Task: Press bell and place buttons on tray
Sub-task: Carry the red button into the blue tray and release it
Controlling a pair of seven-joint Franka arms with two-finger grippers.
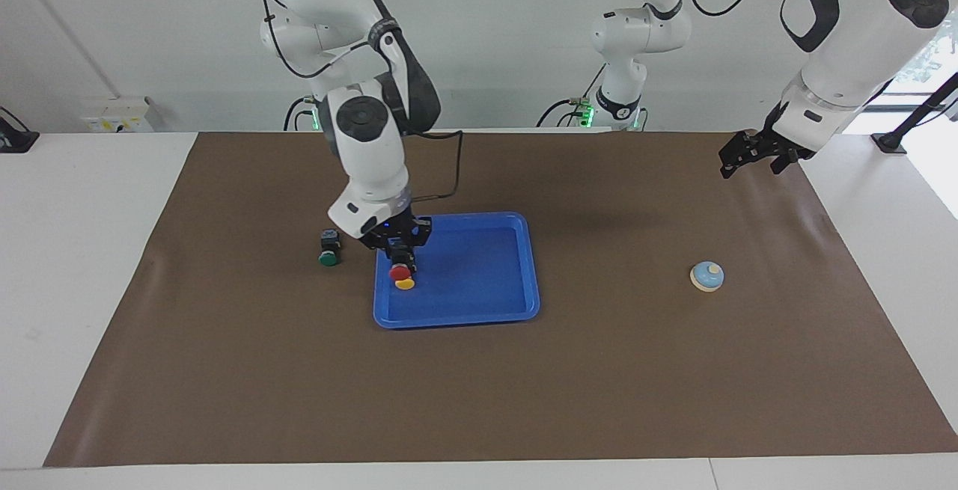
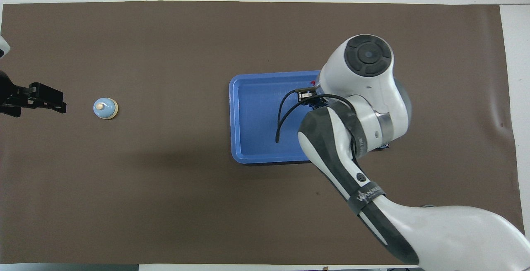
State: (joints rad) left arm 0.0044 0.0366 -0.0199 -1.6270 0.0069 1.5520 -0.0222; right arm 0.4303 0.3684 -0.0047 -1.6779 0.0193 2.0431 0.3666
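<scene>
The right end effector (image 1: 402,250) is seen in the facing view raised over the bright blue rectangular plastic tray (image 1: 516,265), above the tray's end toward the right arm's side. Its fingers are clamped on the black body of the red-capped push-button switch (image 1: 400,271), which is carried clear of the tray floor. Directly below it, the yellow-capped push-button switch (image 1: 406,283) is partly covered, lying inside the tray. The green-capped push-button switch (image 1: 328,257) is left on the brown mat (image 1: 479,385) of the table, just beside the tray toward the right arm's end. The small light blue bell with a cream base and knob (image 1: 706,277) is found on the mat well apart from the tray, toward the left arm's end. The left end effector (image 1: 748,155) is held up over the mat's edge at that end, its fingers spread wide and nothing between them; that arm waits.

In the overhead view, the right arm's white wrist is laid across the tray (image 2: 248,118), so the carried switch is almost wholly hidden and the yellow and green ones cannot be made out. The bell (image 2: 105,108) is shown near the left end effector (image 2: 58,104), apart from it, and the mat (image 2: 165,205) is seen covering most of the table.
</scene>
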